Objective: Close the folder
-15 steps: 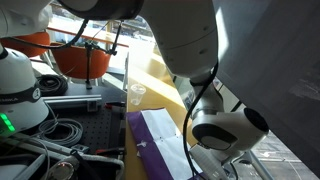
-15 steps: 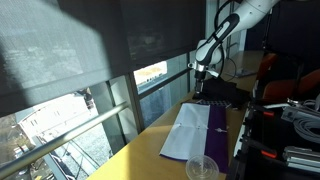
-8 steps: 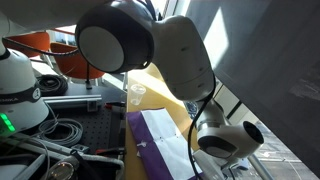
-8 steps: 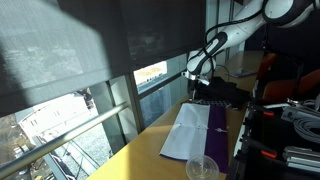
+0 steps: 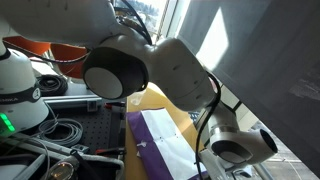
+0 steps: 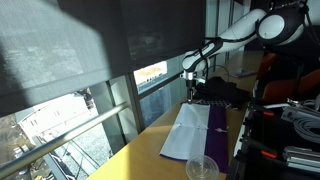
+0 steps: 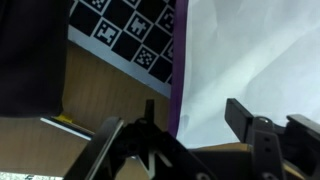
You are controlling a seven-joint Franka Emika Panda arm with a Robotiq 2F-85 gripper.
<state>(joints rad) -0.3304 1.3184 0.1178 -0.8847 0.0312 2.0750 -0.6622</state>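
Note:
The purple folder point(image 6: 222, 125) lies open on the yellow table, with white paper sheets point(image 6: 190, 132) showing on one side. It also shows in an exterior view point(image 5: 150, 138), partly behind the arm. In the wrist view its purple edge point(image 7: 180, 75) and white paper point(image 7: 250, 50) lie below my gripper point(image 7: 195, 122). My gripper is open and empty, and its fingers straddle the folder's edge from above. In an exterior view my gripper point(image 6: 190, 86) hovers over the far end of the folder.
A clear plastic cup point(image 6: 201, 167) stands at the near end of the table. A checkerboard calibration board point(image 7: 130, 35) lies beside the folder. A window with a railing point(image 6: 100, 115) runs along one table edge. Cables and equipment point(image 5: 40, 120) crowd the dark bench beside the folder.
The arm has swung and turned, bringing my gripper sideways and slightly lower over the far end of the folder. The folder has not moved.

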